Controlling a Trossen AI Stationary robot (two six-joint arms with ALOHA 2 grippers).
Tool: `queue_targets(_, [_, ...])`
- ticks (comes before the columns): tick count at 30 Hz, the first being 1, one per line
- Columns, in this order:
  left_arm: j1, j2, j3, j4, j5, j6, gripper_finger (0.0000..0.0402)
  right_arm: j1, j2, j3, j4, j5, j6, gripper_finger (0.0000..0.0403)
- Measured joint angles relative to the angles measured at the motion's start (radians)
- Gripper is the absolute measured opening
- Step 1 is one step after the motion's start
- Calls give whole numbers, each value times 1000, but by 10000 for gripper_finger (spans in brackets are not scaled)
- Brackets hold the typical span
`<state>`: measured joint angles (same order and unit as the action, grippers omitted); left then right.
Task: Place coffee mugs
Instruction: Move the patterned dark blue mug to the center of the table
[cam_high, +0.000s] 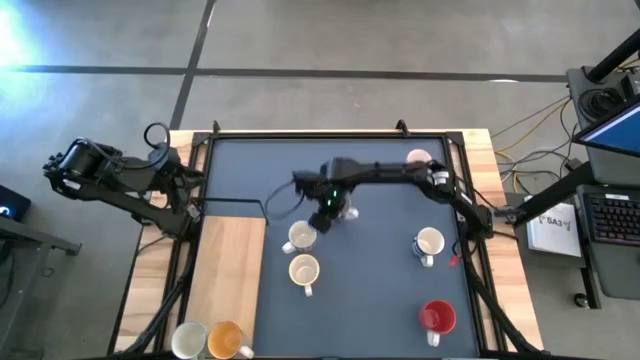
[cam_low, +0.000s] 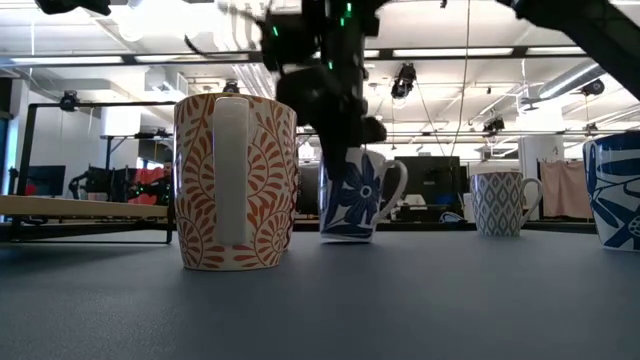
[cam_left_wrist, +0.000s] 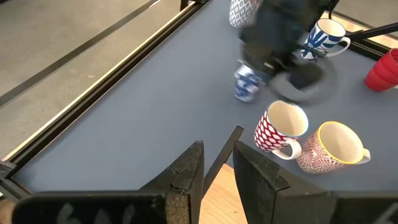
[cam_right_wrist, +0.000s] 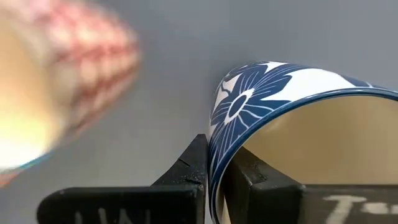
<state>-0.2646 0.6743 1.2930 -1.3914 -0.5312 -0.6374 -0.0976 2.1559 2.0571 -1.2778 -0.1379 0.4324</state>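
Mugs stand scattered over the blue-grey surface (cam_high: 240, 180). The right end effector (cam_right_wrist: 214, 171) pinches the rim of a blue-flowered mug (cam_right_wrist: 298, 112) near the surface's middle — one finger inside, one outside. The left end effector (cam_left_wrist: 217, 171) waits past the left edge, fingers slightly apart, holding nothing.
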Motion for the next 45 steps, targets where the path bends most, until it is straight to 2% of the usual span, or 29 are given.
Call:
queue_targets(11, [0,0,0,0,0,9,68,260,-2,3,10,-22,310,14])
queue_targets(17, [0,0,0,0,0,40,68,346,-4,4,48,-56,485,14])
queue_targets(23, [0,0,0,0,0,107,68,383,-5,4,119,-53,599,28])
queue_targets(32, [0,-2,0,0,0,157,68,400,0,4,143,-54,616,39])
queue_targets(41, [0,-24,0,0,0,158,68,388,0,14,129,-81,578,104])
queue_targets(45, [0,-32,0,0,0,157,68,377,-17,39,128,-90,577,120])
